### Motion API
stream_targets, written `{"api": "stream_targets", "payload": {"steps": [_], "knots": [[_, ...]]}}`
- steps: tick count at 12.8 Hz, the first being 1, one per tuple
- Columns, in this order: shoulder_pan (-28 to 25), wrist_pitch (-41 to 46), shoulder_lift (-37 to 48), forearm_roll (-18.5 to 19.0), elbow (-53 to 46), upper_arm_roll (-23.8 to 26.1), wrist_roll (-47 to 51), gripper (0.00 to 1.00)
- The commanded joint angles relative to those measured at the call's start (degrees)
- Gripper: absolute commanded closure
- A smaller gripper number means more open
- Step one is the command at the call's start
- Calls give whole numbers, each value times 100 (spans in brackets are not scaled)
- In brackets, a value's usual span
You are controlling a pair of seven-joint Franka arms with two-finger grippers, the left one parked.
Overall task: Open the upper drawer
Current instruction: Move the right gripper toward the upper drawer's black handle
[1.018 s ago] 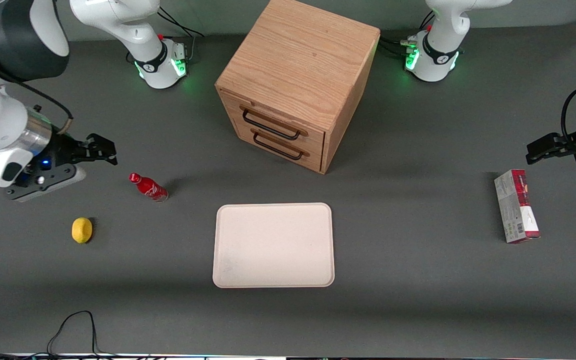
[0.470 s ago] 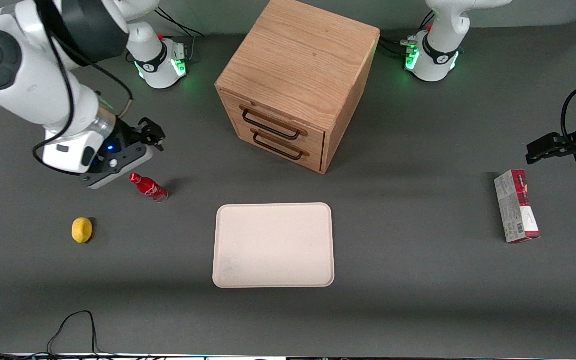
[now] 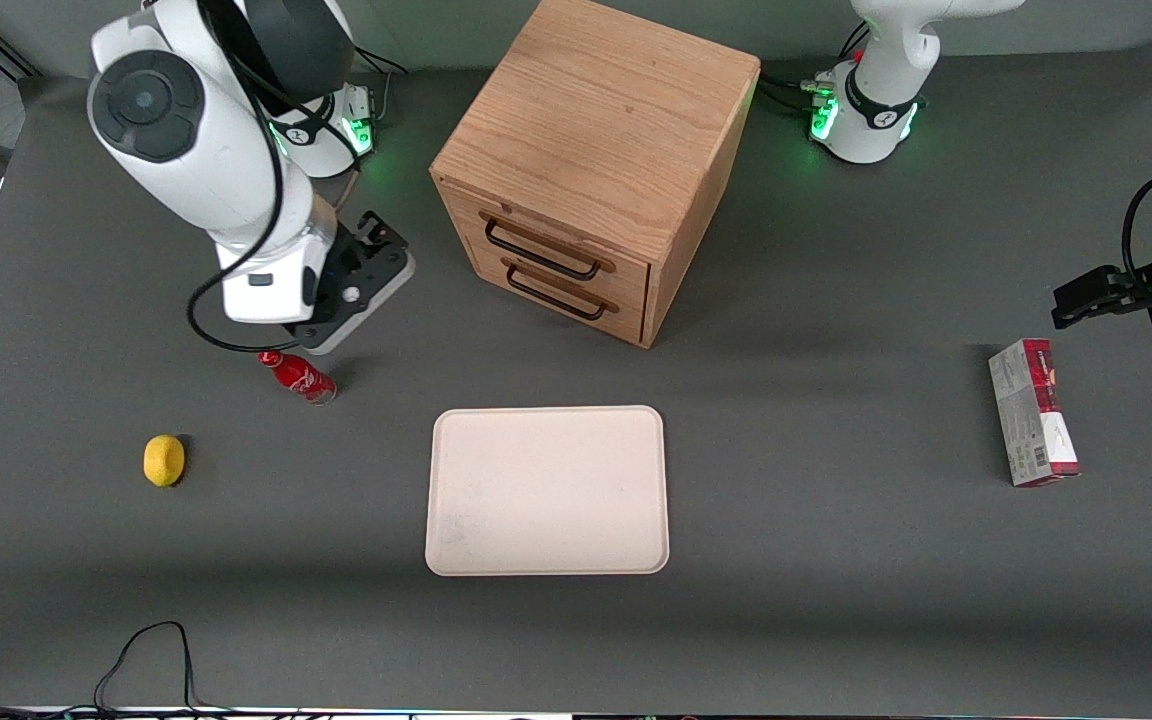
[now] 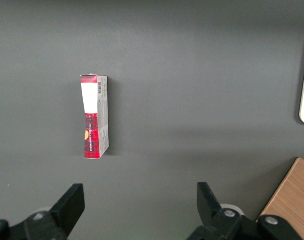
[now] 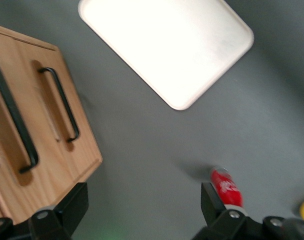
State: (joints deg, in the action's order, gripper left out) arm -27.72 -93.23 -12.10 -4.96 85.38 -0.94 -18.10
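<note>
Claw (image 3: 376,240), fingers spread and holding nothing, hangs above the table (image 3: 836,560) near the cabinet (image 3: 591,150), above the red bottle (image 3: 297,374). Its upper drawer (image 3: 546,243) sits shut, its handle (image 3: 540,252) facing the tray (image 3: 547,490). Presumably the spread is ready to straddle that handle.

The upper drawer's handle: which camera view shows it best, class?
The front view: the upper drawer, shut, shows its whole black handle; the gripper hangs apart, jaws open. The right wrist view cuts the handle off; the left wrist view misses it.
</note>
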Motion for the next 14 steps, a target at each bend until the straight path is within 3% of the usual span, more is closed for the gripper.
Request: {"api": "stream_targets", "payload": {"steps": [1, 6, 11, 14], "knots": [[-14, -19, -292, -409, -284, -38, -385, 0], [-356, -28, -688, -514, -452, 15, -941, 0], [-436, -19, -1005, -1261, -443, 119, -1308, 0], [-454, -28, -1137, -1481, -443, 216, -1336, 0]]}}
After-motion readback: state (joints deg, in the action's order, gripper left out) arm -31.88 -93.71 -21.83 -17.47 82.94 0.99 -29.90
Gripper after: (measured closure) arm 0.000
